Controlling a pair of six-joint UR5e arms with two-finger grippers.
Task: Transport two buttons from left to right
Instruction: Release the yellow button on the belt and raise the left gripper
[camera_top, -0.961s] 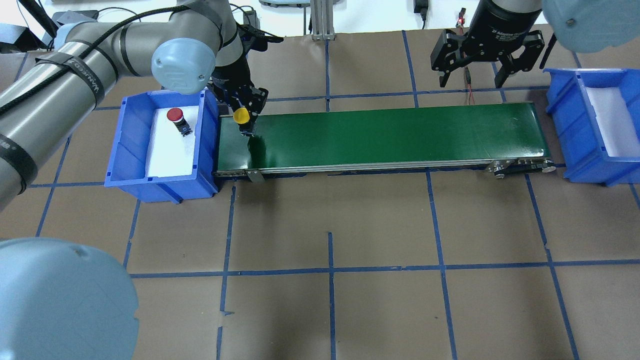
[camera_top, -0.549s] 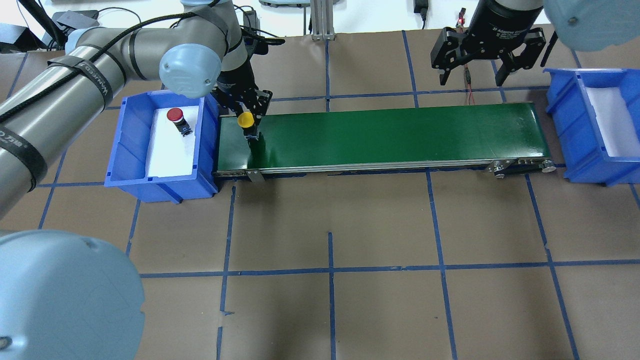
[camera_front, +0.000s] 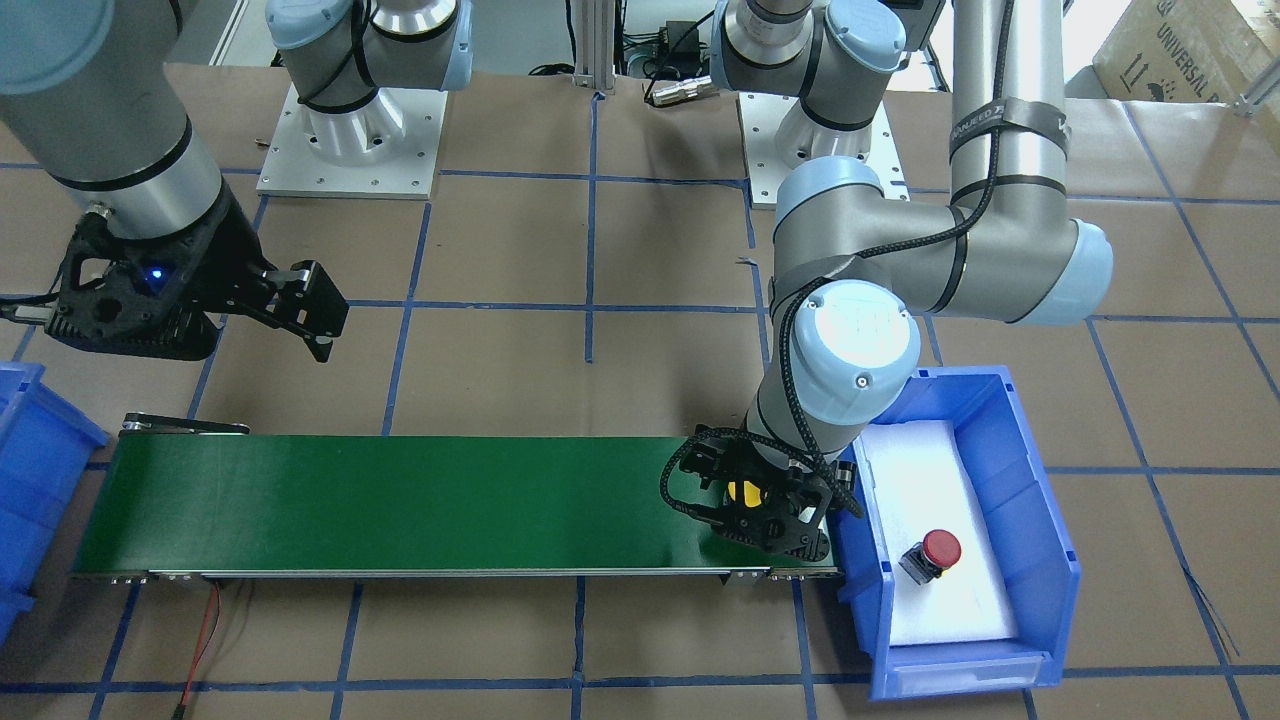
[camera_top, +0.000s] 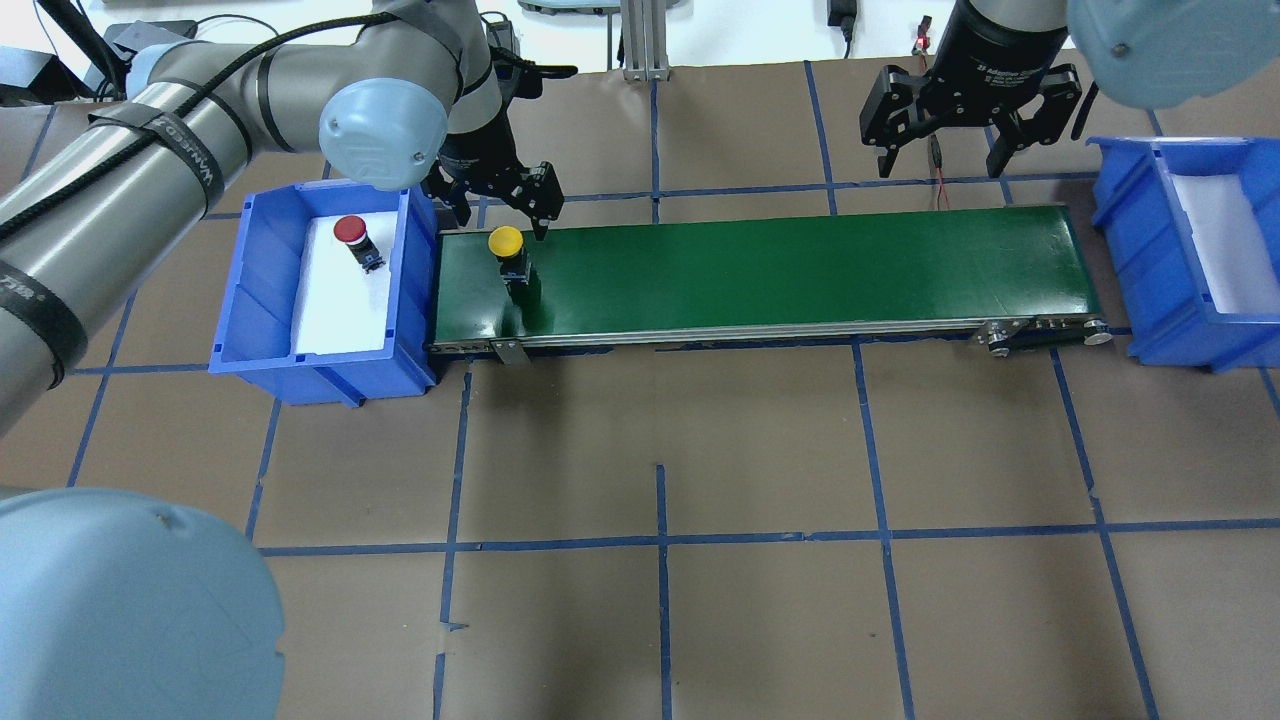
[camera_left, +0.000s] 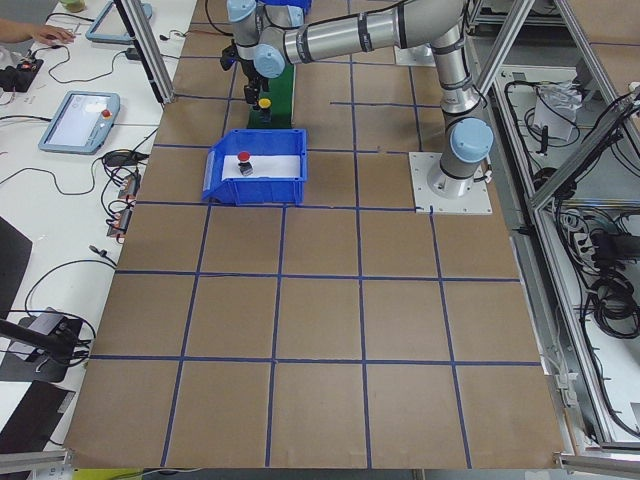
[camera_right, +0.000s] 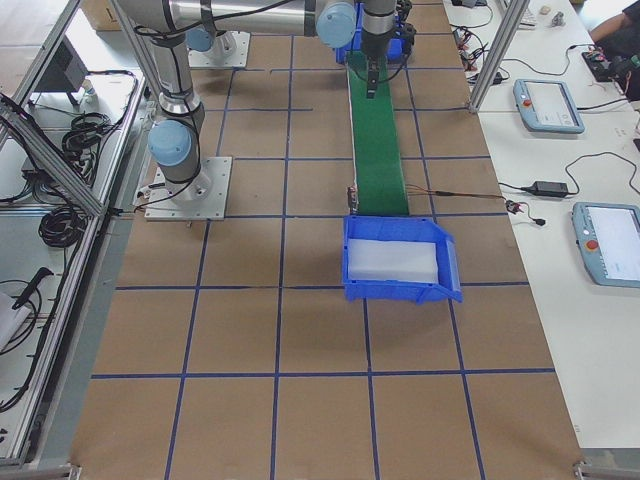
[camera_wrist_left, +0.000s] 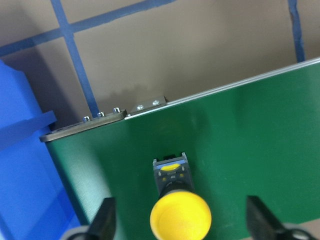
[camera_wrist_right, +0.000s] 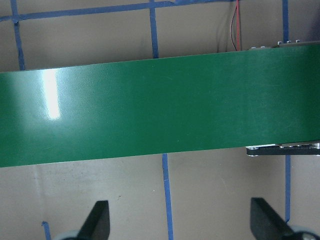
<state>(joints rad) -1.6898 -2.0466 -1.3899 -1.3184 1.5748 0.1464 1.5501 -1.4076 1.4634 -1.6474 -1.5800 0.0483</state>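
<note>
The left gripper (camera_top: 500, 212) hangs with its jaws spread wide and holding nothing, just above the yellow button (camera_top: 507, 243). That button stands free on the glossy green conveyor belt (camera_top: 800, 265), at its left end in the overhead view. Just beside it, the left blue plastic bin (camera_top: 260, 290) holds the red button (camera_top: 350, 230) on a white liner. At upper right, the right gripper (camera_top: 940, 150), jaws also wide, hovers by the belt's far edge, near a second white-lined blue bin (camera_top: 1140, 250).

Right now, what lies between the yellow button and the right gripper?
Only bare green conveyor belt: the overhead view shows the yellow button standing at its left end and the open right gripper hovering near its right end.
</note>
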